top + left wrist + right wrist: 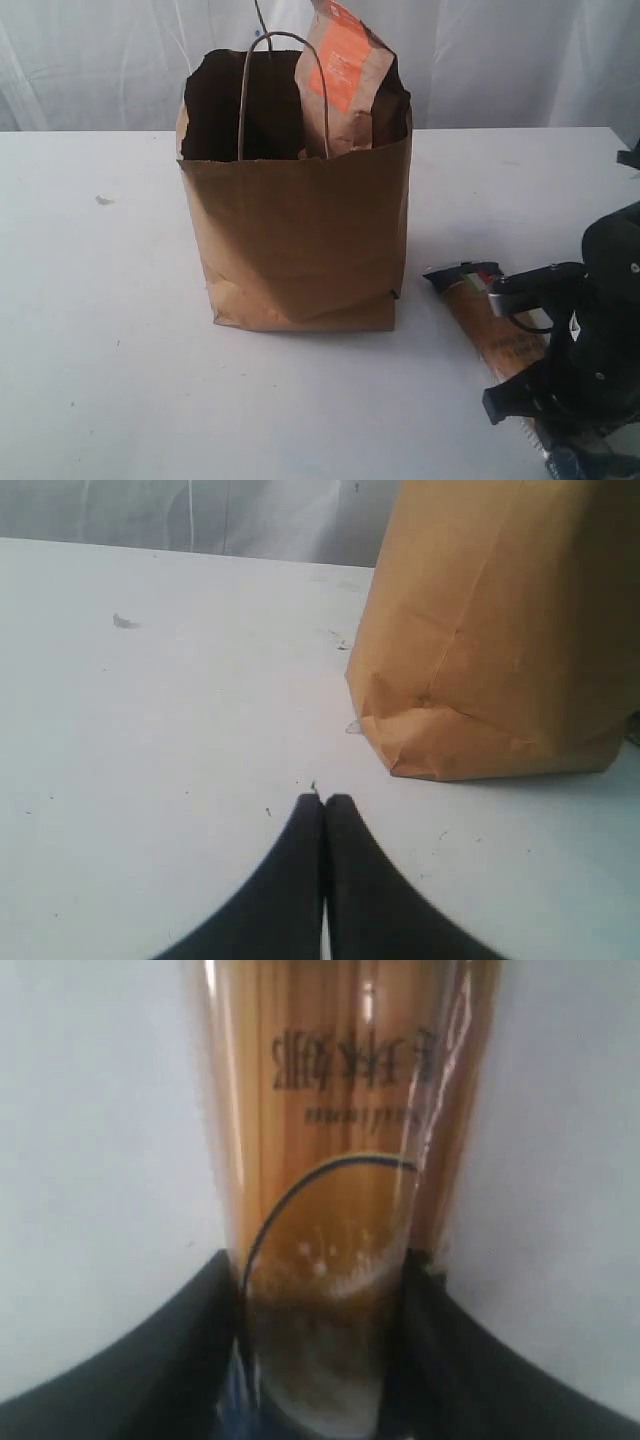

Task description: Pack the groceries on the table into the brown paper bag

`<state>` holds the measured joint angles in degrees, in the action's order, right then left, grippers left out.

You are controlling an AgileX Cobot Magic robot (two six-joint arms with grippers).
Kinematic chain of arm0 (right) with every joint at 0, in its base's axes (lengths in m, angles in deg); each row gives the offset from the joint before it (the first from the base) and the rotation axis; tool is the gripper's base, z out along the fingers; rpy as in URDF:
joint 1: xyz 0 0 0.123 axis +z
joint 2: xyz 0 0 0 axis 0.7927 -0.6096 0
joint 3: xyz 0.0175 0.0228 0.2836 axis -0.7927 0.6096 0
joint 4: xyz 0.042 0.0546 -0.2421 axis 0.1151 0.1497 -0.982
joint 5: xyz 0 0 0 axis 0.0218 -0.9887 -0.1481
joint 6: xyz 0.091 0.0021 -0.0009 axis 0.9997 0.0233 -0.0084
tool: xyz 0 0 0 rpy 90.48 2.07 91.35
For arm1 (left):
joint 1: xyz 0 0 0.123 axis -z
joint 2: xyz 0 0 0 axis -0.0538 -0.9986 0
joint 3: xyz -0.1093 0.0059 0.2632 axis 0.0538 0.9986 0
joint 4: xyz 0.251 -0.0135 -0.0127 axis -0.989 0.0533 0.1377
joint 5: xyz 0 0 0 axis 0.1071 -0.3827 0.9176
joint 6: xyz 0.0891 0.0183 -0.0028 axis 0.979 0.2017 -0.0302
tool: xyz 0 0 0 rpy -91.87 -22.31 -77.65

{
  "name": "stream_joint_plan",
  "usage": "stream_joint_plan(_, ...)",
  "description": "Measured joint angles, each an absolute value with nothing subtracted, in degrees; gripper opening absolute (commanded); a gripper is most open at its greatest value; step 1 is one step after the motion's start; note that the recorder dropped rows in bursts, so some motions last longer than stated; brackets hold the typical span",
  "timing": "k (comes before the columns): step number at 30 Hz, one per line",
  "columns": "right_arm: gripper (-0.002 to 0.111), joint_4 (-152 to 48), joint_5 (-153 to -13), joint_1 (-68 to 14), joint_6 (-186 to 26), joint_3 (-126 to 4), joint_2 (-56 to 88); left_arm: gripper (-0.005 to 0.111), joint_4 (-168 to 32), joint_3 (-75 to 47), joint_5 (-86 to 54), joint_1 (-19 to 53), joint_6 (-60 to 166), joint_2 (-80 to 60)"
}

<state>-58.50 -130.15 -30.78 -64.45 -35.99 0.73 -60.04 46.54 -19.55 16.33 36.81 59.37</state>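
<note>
Exterior view: tall creased brown kraft-paper bag [300, 230] upright on the white worktop [100, 350], a brown-orange pouch [345, 75] protruding from its mouth; to its right the long clear-wrapped spaghetti pack [495, 335] lies flat, the right gripper [325, 1280] open astride it; the left gripper [323, 798], closed and empty, hovers near the bag's base.

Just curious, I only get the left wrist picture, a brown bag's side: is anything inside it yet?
Observer: Yes, a brown-orange pouch sticks up out of the brown paper bag.
Operator: Anything left outside?
Observer: A long spaghetti pack lies on the table, right of the bag in the exterior view.
Operator: Is the other arm on it?
Observer: The right gripper straddles it, one finger on each side.
</note>
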Motion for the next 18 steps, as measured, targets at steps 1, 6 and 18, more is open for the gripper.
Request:
stream_joint_plan(1,0.079,-58.38,-130.28,-30.78,-64.45,-35.99,0.37,0.0,-60.04,46.54,-19.55,16.33,36.81,59.37)
stream_joint_plan(6,0.081,-58.38,-128.76,-30.78,-65.48,-36.39,0.39,0.0,-60.04,46.54,-19.55,16.33,36.81,59.37)
stream_joint_plan(18,0.081,-58.59,-122.27,-30.78,-66.53,-46.45,2.15,0.0,-60.04,46.54,-19.55,16.33,36.81,59.37)
